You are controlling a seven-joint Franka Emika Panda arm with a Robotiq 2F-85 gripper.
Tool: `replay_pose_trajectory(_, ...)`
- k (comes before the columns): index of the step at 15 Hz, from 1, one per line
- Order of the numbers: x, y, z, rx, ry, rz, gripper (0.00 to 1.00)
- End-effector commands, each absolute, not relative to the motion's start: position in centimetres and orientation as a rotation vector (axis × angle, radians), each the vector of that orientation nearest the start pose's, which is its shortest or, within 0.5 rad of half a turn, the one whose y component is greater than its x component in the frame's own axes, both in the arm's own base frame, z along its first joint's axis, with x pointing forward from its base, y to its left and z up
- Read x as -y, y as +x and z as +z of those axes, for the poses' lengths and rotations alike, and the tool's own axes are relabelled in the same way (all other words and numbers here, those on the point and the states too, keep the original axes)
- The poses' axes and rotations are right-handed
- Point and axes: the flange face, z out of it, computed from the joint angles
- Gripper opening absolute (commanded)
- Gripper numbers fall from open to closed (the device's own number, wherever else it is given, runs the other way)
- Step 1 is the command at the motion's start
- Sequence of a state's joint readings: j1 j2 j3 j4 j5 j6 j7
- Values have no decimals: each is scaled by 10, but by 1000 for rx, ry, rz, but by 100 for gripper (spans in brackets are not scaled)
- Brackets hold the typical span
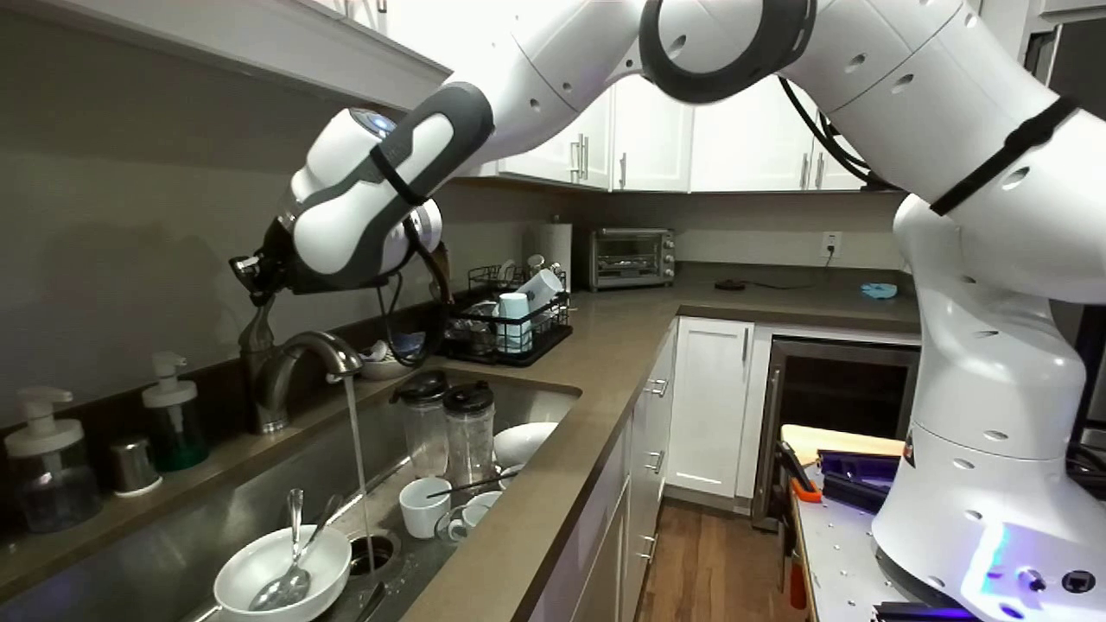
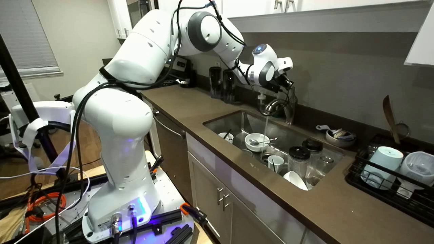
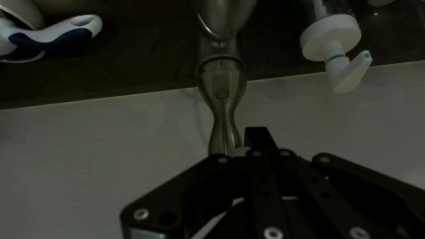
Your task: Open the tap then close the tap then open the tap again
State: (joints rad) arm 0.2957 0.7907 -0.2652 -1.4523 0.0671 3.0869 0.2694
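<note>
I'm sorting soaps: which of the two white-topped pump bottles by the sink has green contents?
The pump bottle nearer the tap: green shows low inside it, while the farther bottle shows none.

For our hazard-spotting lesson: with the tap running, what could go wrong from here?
The pincer sits close by the lever and might slip past it when pushing. A cable seems to dangle near the spout, so could snag. The stream falls beside the bowl; stronger flow may splash.

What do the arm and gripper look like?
The arm is white and rounded, with dark grey rings, black straps, black cables, blue light on its base and a blue-centred disc near the gripper, which is black and angular with silvery screws.
</note>
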Motion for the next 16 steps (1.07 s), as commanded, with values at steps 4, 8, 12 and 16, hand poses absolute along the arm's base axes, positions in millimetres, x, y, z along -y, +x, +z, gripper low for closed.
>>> replay_pose_trajectory(4, -74, 765, 334, -237, -2824, -1200, 0)
replay_pose_trajectory(8, -66, 766, 331, -268, -2841, -1226, 0)
replay_pose_trajectory(12, -59, 768, 333, -274, -2863, -1290, 0)
replay_pose_trajectory(16, -63, 770, 333, -268, -2831, -1310, 0)
